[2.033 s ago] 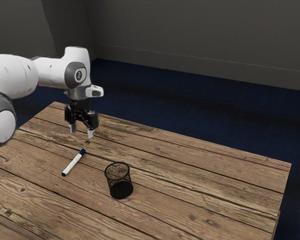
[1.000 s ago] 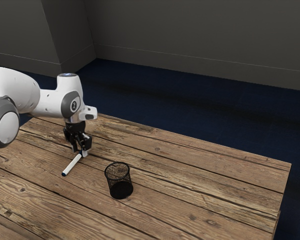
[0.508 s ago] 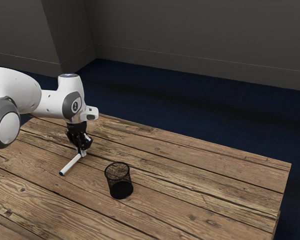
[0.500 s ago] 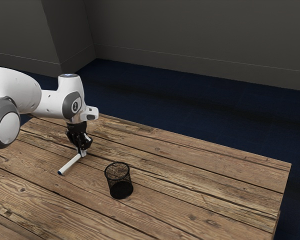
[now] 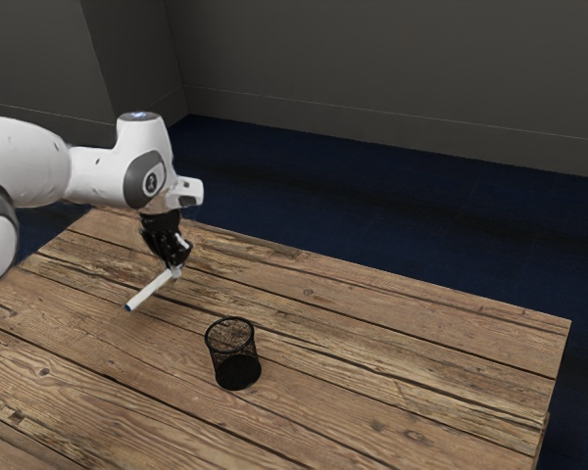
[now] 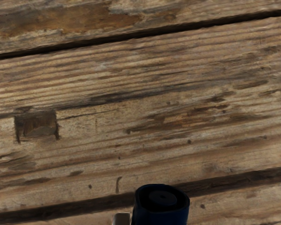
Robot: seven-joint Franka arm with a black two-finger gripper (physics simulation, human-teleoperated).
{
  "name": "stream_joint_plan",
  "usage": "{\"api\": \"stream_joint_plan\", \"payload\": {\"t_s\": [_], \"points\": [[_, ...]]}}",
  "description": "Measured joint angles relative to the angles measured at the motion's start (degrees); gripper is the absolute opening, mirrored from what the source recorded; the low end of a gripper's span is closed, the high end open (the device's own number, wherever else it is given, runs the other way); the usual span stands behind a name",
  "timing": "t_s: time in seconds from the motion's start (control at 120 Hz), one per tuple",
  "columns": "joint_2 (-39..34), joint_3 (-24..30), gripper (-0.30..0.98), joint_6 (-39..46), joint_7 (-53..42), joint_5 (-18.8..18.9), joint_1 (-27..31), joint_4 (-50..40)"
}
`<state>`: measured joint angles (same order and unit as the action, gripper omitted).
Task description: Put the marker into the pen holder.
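Raised since the earlier frame, the marker [image 5: 151,291] slants above the table [image 5: 392,333], its blue end clenched in the gripper [image 5: 176,271]; toward the exterior view's right, the holder [image 5: 237,372] stands unmoved; carrying and uprighting likely come next.

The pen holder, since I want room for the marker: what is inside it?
Inside the pen holder, I see mesh wall and no pen; the dark bottom is partly covered.

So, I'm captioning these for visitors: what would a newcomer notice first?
Probably the big white arm, entering from the exterior view's left. Next, the white marker, slanting down from its fingers above the wooden table. Then the black mesh pen holder, upright on that table.
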<state>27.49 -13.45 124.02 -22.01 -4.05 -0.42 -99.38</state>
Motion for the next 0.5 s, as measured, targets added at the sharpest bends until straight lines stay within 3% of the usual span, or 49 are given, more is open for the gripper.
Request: {"api": "stream_joint_plan", "payload": {"t_s": [0.233,0.35,0.5], "points": [[-16.9,0.3,-0.10,0.8,0.5,0.1,-13.4,-7.4],[-25.7,0.4,-0.10,5.6,0.4,0.1,-18.6,-17.0],[-31.5,0.6,-0.10,14.7,0.1,0.1,-24.8,-25.6]]}}
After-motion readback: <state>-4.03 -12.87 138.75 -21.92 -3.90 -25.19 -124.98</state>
